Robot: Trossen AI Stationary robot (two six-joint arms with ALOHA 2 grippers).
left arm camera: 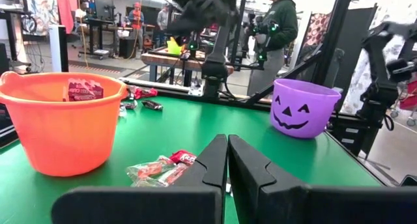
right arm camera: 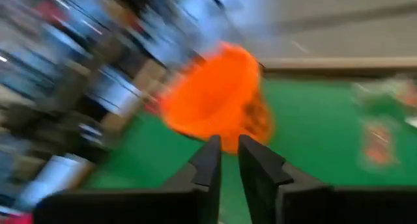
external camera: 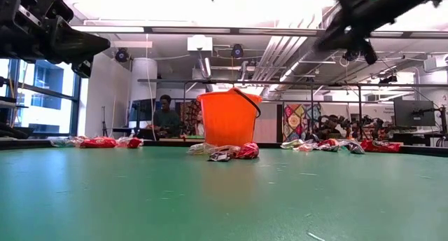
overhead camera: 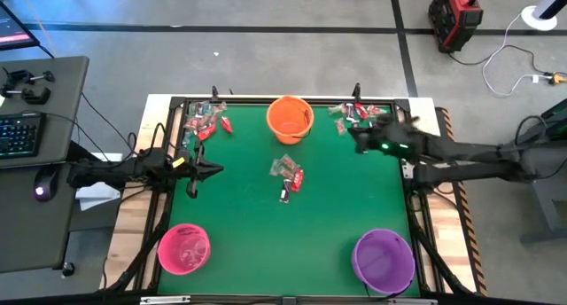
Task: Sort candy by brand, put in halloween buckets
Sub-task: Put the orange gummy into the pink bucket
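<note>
green tabletop carries three buckets spaced apart as sorting targets: orange bucket at the far edge, purple bucket and pink bucket at the near corners. candy lies mid-table, more in both far corners. left gripper waits pinched together and empty; right gripper, nearly closed, hangs by the right pile.

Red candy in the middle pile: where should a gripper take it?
Grip the red candy across its short middle, descending from straight above: it lies flat on the green mat, at the pile's edge toward the right gripper, with bare mat beside it.
</note>
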